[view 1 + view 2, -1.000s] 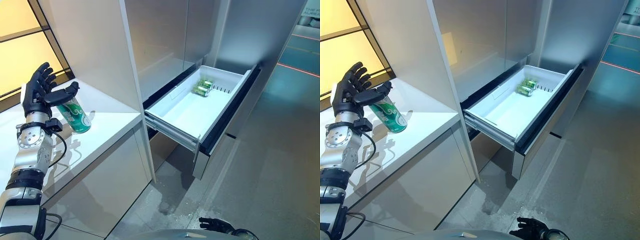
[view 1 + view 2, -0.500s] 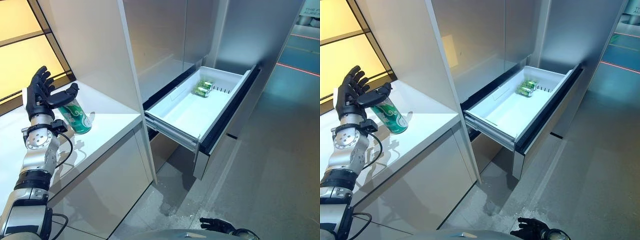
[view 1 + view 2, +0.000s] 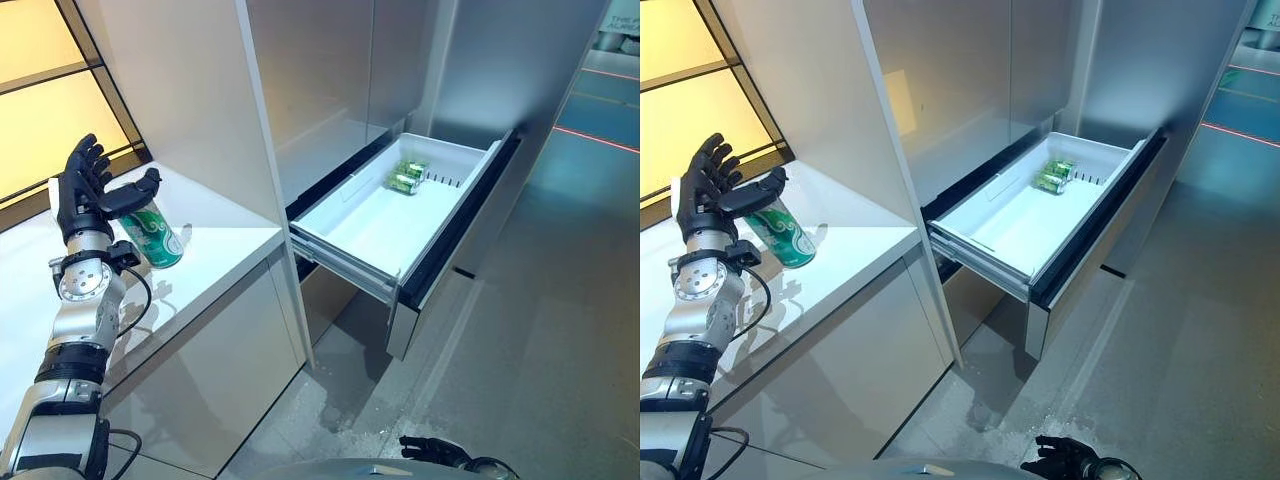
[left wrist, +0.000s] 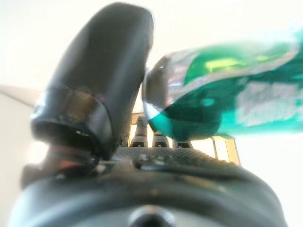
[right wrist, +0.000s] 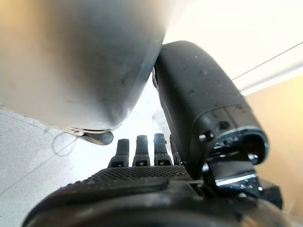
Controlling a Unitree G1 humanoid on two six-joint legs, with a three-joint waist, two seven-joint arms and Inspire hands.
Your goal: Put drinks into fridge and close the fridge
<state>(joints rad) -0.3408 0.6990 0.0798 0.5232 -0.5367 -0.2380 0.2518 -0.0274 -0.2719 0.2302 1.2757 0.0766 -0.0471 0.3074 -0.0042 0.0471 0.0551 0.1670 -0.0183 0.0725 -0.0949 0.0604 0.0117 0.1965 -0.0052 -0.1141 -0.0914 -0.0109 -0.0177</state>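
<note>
A green drink can (image 3: pixel 156 238) stands on the white counter (image 3: pixel 215 250) at the left. My left hand (image 3: pixel 84 195) is beside it, open, with its fingers pointing forward and its thumb reaching over the can's top; the can (image 4: pixel 227 97) shows just past the thumb in the left wrist view. The fridge drawer (image 3: pixel 372 228) is pulled out at the middle, and two green cans (image 3: pixel 407 175) lie at its far end. My right hand (image 3: pixel 432 449) hangs low over the floor at the bottom edge, open and holding nothing.
A tall white cabinet panel (image 3: pixel 190 90) rises between the counter and the fridge. The drawer's dark front (image 3: pixel 455 225) juts out over the grey floor (image 3: pixel 540 330). A window (image 3: pixel 45 110) lies behind the counter.
My left hand has drifted slightly right, closer to the can, still open. The can and the drawer have not moved.
</note>
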